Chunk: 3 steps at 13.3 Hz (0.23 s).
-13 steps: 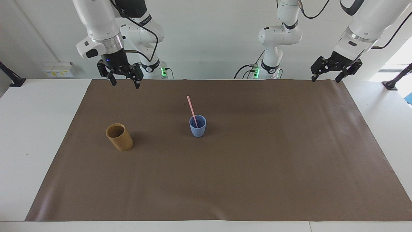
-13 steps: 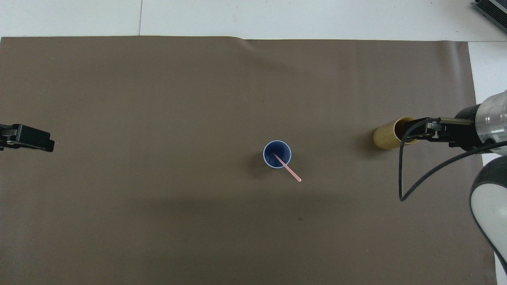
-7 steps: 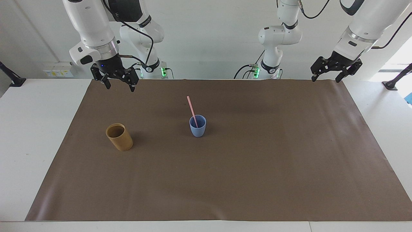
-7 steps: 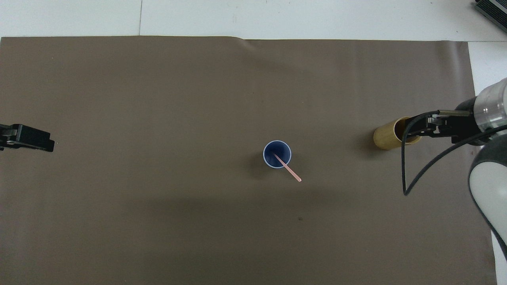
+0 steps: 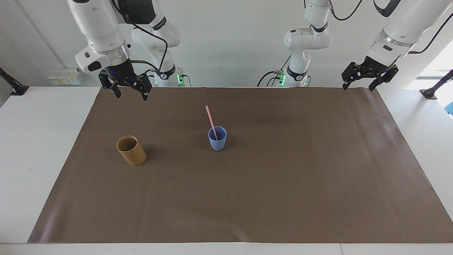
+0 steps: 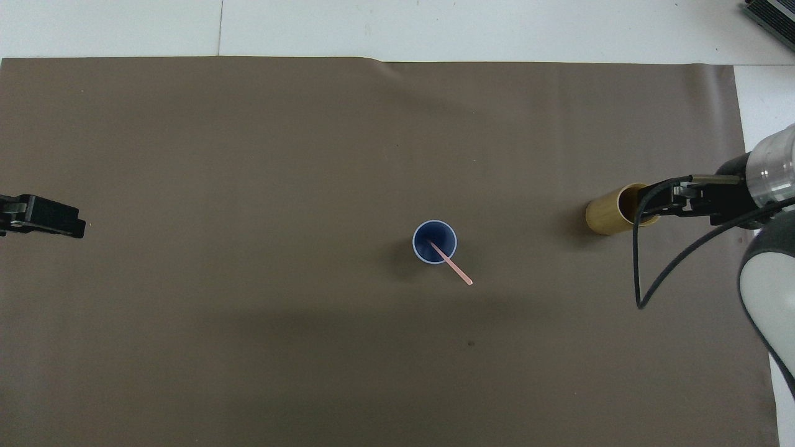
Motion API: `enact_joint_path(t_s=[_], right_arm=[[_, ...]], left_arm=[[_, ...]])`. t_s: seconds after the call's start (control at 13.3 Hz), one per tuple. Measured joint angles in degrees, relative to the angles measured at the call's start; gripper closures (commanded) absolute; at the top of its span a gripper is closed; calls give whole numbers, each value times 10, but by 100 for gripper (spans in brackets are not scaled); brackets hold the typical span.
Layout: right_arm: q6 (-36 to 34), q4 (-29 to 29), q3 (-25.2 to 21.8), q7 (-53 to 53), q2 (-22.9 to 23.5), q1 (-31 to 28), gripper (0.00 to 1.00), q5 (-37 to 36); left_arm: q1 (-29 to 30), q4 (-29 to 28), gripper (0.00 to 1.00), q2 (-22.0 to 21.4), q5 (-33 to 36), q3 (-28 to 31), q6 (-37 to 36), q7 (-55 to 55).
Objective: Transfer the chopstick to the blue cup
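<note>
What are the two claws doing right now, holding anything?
Left gripper: jaws open, empty, up over the mat's left side.
Right gripper: jaws open, empty, raised over the mat's right side.

The premises were a robotics laboratory. Two white robot arms (image 5: 102, 32) stood mounted at one edge of a white table (image 5: 35, 141), with black cables (image 5: 430, 37) trailing from them and green indicator lights (image 5: 179, 78) lit at their bases. A plain brown mat (image 5: 247, 198) covered the table, set against a bare white wall (image 5: 230, 42).
</note>
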Motion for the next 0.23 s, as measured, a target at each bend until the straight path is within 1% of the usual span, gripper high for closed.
enact_joint_path(t_s=[0.23], right_arm=[[0, -4, 0, 0, -1, 0, 0, 2]], left_arm=[[0, 0, 0, 0, 0, 0, 0, 0]])
